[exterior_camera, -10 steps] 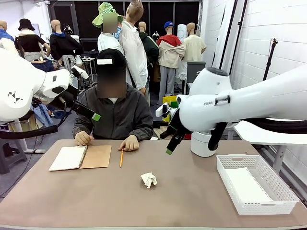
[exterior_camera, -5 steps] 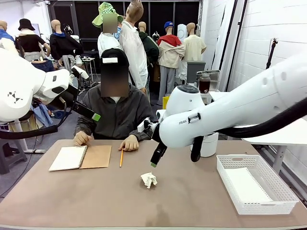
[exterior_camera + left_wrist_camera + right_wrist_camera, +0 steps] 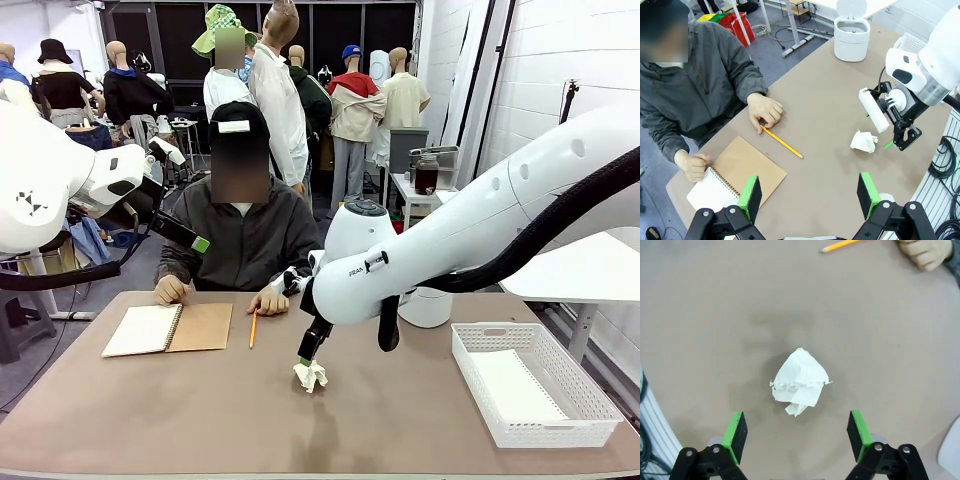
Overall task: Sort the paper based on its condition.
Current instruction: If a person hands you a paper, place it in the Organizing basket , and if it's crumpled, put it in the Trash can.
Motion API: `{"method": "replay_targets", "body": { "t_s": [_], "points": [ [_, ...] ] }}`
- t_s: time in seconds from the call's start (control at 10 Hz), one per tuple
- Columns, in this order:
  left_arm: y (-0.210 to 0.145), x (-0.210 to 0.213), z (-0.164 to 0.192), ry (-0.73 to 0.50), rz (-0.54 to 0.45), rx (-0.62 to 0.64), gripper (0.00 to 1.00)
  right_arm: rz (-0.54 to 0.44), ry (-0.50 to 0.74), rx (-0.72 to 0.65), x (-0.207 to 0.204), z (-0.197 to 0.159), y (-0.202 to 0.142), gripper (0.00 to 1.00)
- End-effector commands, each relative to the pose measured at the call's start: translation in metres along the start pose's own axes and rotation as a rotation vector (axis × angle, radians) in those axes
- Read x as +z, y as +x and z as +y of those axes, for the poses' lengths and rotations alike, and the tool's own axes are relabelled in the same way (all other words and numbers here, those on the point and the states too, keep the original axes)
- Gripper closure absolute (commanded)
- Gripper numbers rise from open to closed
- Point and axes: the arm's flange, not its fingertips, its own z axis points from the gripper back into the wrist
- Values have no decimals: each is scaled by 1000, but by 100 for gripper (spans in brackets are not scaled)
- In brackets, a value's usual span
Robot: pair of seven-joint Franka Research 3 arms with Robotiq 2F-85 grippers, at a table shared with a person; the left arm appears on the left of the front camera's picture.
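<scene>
— Looking at the crumpled paper ball (image 3: 310, 376), where does it lie?

— On the bare desk (image 3: 150, 420), about the middle, loose and not yet lifted. The right wrist view shows it as a wadded white sheet with a torn edge, sitting between the two green pads.

— So the right gripper (image 3: 307, 357) has it?

— No. It hangs right over the ball, fingers spread wide, one pad (image 3: 735, 431) on each side of it and neither touching. Nothing is held.

— Anything already sorted?

— I judge yes, in part. The white mesh basket (image 3: 470, 352) at the right end of the desk has what looks like a flat white sheet (image 3: 515, 390) lying in it. So the smooth paper seems to be in its place, and the crumpled one is what remains.

— Where would that go?

— Probably the white lidded bin (image 3: 852, 31) standing at the far right of the desk, beyond the basket. That is my guess from the layout only; nothing marks it.

— And the left gripper (image 3: 810, 192)?

— Raised off to the left, above the far edge, fingers open and empty. It takes no part just now.

— The person?

— Seated at the far side, one hand (image 3: 270, 299) resting beside a yellow pencil (image 3: 253, 328), the other by the open spiral notebook (image 3: 168, 328) at the far left. Both are well apart from the ball.

— What is left, then?

— Closing on the ball, lifting it, carrying it to its place and letting go.
</scene>
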Motion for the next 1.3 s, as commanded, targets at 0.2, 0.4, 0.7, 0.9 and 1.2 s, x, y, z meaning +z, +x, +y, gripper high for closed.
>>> {"method": "replay_targets", "body": {
  "t_s": [0.2,0.4,0.7,0.9,1.2],
  "points": [
    [0,1,1,-7,4,5,0,-6,-5,1,4,1,1,0],
    [0,1,1,-7,4,5,0,-2,-1,2,1,1,1,0],
    [0,1,1,-7,4,5,0,64,12,-10,-40,-12,16,0],
    [0,1,1,-7,4,5,0,80,14,-15,-54,-16,22,0],
    [0,1,1,-7,4,5,0,124,29,-30,-66,-20,25,0]
  ]
}}
